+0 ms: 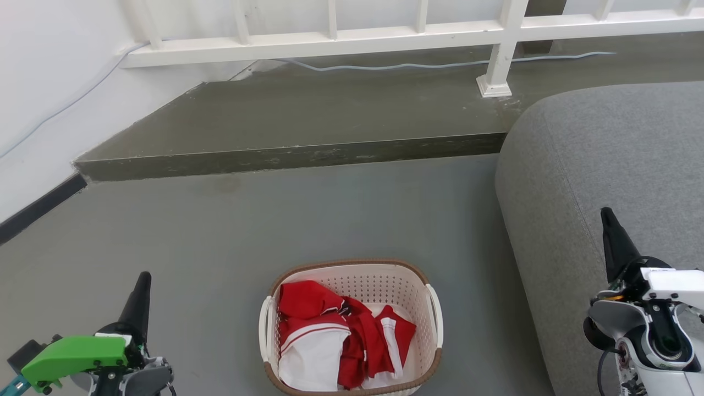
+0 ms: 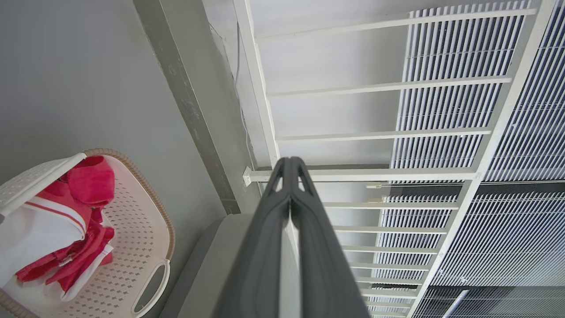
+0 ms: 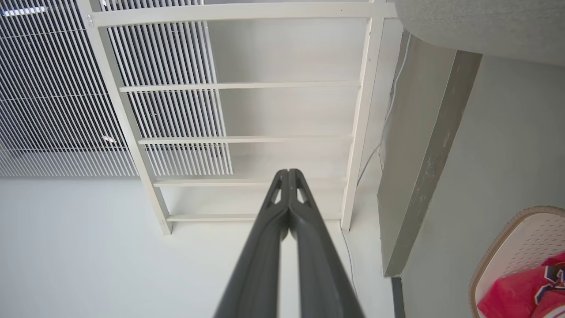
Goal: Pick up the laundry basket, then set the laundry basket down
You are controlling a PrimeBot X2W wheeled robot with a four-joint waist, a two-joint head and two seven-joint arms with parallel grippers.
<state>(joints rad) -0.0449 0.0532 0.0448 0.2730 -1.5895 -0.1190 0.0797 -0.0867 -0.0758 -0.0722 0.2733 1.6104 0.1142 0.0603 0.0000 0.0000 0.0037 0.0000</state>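
Standing upright on the grey floor [image 1: 220, 231], at the bottom middle of the head view: the laundry basket [image 1: 379, 286], cream-white and perforated, with a brown woven-look rim and a white handle [image 1: 265, 324] on each side. Holds crumpled red and white clothes [image 1: 335, 330], heaped toward the near end and the robot's left, leaving the far wall bare. Touched by neither arm. Seen too at the lower left of the left wrist view, the laundry basket [image 2: 132, 247] with one looped handle [image 2: 152, 287] and the clothes [image 2: 66, 212] inside. Cut off at the lower right corner of the right wrist view, the laundry basket [image 3: 529, 240] with red cloth in it.

Flanked on the robot's left by the left gripper [image 1: 144, 278], well apart from the laundry basket, long dark fingers pointing up the view. Clenched tip to tip on nothing, as plain from the left gripper [image 2: 290, 161] in its own wrist view. Flanked on the robot's right by the right gripper [image 1: 606, 214], also pressed shut and empty, tips meeting at the right gripper [image 3: 288, 173] in the right wrist view. Set against a grey fabric sofa [image 1: 605, 143] lying near the laundry basket's right side.

Beyond the laundry basket, open floor, then a low dark step [image 1: 297, 157] up to a raised platform. On that, a white railing [image 1: 330, 41], with a pale cable [image 1: 412, 66] along its foot. At the far left, a white wall [image 1: 44, 82].
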